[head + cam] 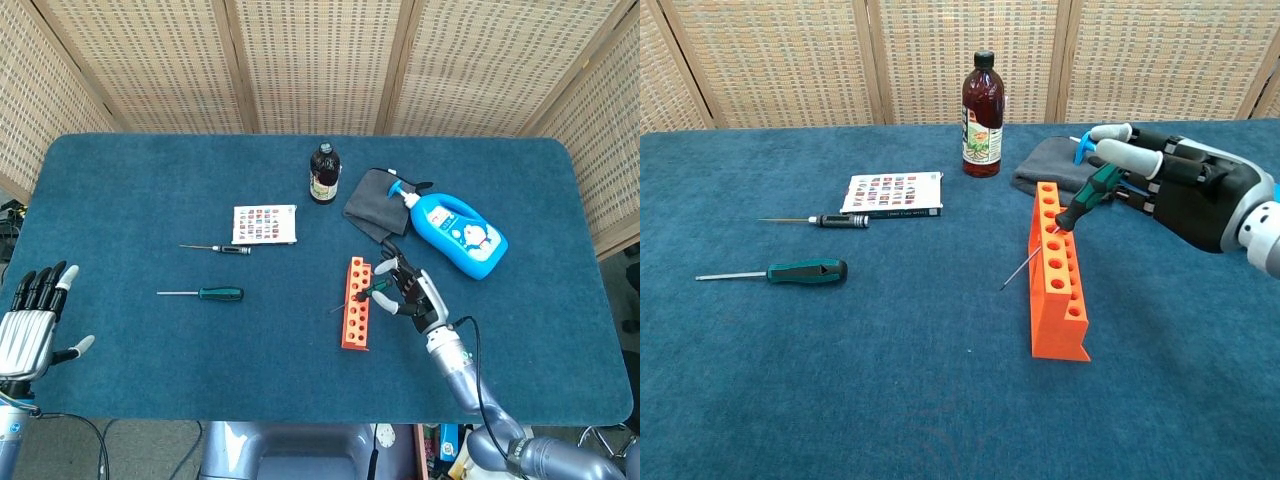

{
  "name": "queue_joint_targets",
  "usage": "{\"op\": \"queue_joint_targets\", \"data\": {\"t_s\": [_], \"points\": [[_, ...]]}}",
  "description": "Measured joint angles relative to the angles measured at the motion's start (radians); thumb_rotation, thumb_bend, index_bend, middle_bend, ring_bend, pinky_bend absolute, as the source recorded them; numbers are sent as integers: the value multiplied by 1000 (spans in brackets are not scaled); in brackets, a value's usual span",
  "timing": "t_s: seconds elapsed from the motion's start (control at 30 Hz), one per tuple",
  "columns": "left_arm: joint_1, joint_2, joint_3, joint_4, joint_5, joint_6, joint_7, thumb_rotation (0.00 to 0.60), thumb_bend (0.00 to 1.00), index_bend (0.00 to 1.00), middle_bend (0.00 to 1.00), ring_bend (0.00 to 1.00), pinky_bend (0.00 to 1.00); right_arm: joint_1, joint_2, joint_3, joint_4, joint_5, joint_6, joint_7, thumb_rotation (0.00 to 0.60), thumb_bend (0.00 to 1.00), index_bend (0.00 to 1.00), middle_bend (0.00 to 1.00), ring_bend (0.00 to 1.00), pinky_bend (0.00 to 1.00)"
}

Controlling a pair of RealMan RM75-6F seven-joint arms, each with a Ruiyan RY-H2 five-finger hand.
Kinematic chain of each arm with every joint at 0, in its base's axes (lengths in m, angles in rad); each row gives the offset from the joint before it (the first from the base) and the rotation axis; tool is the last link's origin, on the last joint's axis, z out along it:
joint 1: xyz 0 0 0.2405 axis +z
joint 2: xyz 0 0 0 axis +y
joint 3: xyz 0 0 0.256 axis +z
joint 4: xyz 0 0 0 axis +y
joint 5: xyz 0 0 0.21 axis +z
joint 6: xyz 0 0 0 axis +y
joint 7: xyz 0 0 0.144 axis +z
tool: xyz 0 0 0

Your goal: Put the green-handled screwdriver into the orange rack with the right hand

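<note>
Big blue carpety desk, lots of open room toward the near edge. Left hand sits off the near-left corner, fingers spread, holding nothing. Right hand is just right of the blocky orange rack, fingers pinching a green-handled screwdriver that lies tilted across the rack's top, thin shaft poking out left. Another green-handled one lies flat, well left.

The right hand runs off the chest view's right edge at the wrist. The blue detergent bottle is almost wholly hidden behind it there. The left hand is cut at the head view's left edge. The booklet print near the tabletop's middle is too small to read.
</note>
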Motion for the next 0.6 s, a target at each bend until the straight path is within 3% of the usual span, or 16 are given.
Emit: {"op": "queue_joint_targets", "data": {"t_s": [0.6], "points": [[4,4,1,-5,12,13,-11,600,0,0,0,0,0,24,46,3,-158,17,-1,-95,600,223,376,0,0,0]]}}
